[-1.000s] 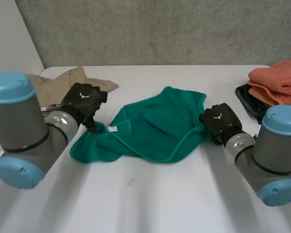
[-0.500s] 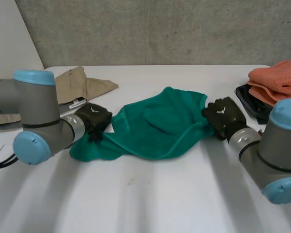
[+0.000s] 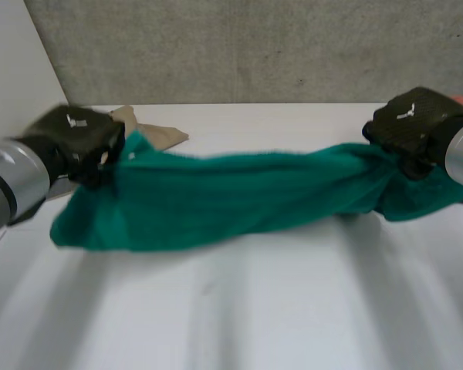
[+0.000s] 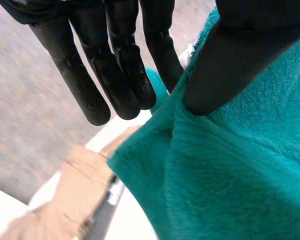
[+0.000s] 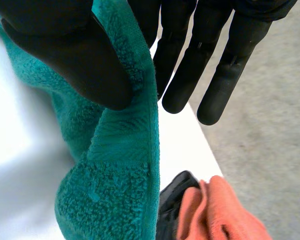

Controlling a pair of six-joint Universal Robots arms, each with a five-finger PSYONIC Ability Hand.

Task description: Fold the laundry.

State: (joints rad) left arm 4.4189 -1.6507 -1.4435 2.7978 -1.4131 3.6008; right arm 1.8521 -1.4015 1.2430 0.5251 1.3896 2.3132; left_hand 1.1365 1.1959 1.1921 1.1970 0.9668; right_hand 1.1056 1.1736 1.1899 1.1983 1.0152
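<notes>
Two hands (image 3: pixel 76 137) (image 3: pixel 410 123), one towel (image 3: pixel 216 202) between.

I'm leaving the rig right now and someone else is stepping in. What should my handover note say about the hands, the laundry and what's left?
Left hand: shut on the green towel, with the thumb pinching one end against the fingers.
Right hand: shut on the opposite end in the same way.
The green towel hangs stretched between the hands above the white table, bunched rather than flat.
A beige cloth lies rumpled behind the left hand. An orange cloth and a black item lie beyond the right hand.
Done: both ends are gripped.
Left: lay the green towel flat and fold it, then probably the beige cloth.
</notes>
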